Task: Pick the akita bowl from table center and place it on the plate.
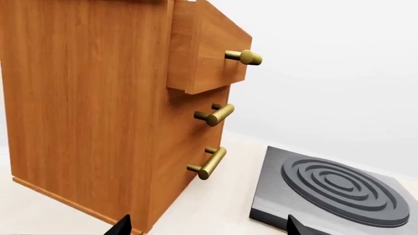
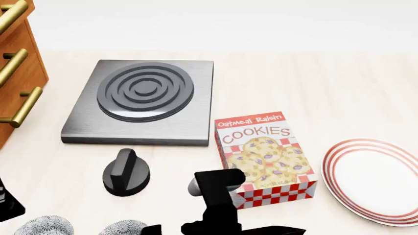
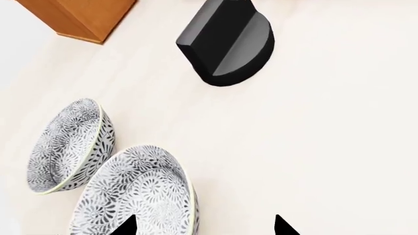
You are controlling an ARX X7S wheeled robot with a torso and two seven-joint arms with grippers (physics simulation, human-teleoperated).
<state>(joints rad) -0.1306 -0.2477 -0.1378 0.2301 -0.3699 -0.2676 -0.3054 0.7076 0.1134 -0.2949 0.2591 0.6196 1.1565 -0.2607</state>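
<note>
Two speckled grey-and-white bowls stand side by side at the table's near left. The akita bowl (image 3: 140, 193) (image 2: 124, 228) is the one closer to the table's middle; its twin (image 3: 68, 147) (image 2: 44, 226) is further left. My right gripper (image 3: 204, 227) is open just above the akita bowl, whose rim edge lies between the fingertips (image 3: 127, 227), and nothing is gripped. The red-ringed white plate (image 2: 375, 181) lies far right. My left gripper (image 1: 207, 227) is open and empty, facing the wooden cabinet (image 1: 98, 107).
A cookies box (image 2: 265, 154) lies between the bowls and the plate. A black knob (image 2: 126, 172) (image 3: 228, 44) stands just beyond the bowls. A grey burner slab (image 2: 144, 100) (image 1: 333, 188) sits further back, beside the drawer cabinet (image 2: 16, 73) with brass handles.
</note>
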